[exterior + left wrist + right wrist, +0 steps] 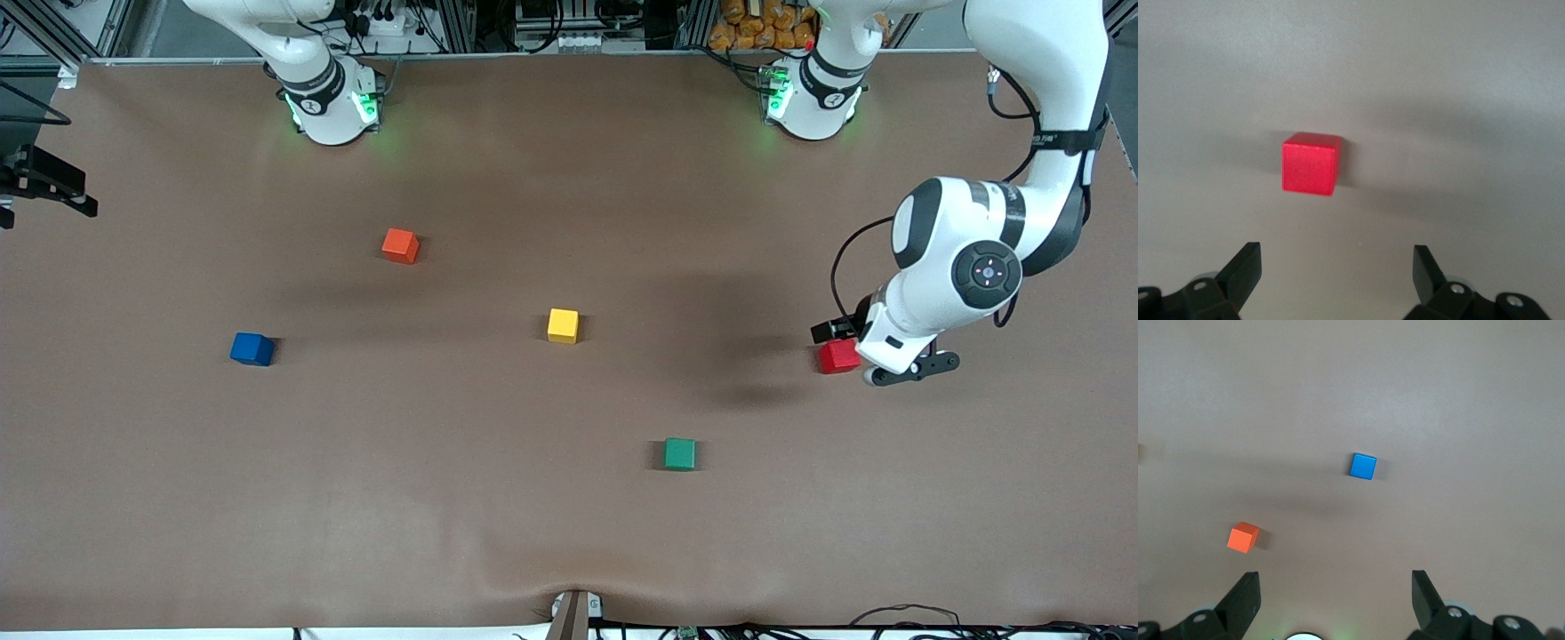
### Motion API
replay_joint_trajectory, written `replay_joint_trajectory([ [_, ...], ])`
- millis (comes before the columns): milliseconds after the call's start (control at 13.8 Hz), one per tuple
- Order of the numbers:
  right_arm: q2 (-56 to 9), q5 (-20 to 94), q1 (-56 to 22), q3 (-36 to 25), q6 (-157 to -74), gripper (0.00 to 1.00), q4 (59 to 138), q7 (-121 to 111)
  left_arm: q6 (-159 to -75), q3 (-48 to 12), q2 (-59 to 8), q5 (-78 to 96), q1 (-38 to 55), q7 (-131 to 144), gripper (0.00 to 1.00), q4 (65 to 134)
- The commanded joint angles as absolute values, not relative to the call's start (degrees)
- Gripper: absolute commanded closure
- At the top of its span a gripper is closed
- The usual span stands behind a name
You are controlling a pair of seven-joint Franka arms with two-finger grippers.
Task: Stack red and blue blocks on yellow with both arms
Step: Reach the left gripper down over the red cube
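I see the left gripper (1337, 270) hanging over the small bright red cube (837, 356), fingers spread wide and holding nothing, near the left arm's end of the smooth brown table (498, 516). Open room surrounds the small yellow cube (563, 325) mid-table. From it, the deep blue cube (252, 348) sits at nine o'clock, the orange-red cube (400, 245) at ten, the green cube (679, 453) at five. The right gripper (1335, 590) hovers, fingers apart, empty.

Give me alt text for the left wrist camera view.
A red cube sits alone on the plain brown table, seen from above by the left gripper. The open jaws show as two dark tips at the picture's edge, apart from the cube and not touching it.
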State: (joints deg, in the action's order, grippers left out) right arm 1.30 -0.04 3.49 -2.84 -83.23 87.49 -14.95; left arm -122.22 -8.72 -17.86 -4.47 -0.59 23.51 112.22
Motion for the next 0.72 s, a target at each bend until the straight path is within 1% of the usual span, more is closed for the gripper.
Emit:
replay_joint_trajectory([
  [0,2.46,-0.88,3.96,-2.46,-83.06,0.00,88.33,-15.64,-125.41,-8.88,-20.03,-5.62,-1.84,24.52,0.00,112.33],
  [289,2.46,-0.88,3.87,-2.37,-83.06,0.00,88.33,-15.64,-131.12,-8.88,-23.99,-5.62,-2.72,25.04,0.00,112.32],
  [651,2.46,-0.88,3.96,-2.46,-83.06,0.00,88.33,-15.64,-131.48,-8.26,-26.01,-5.62,-3.08,25.31,0.00,112.33],
])
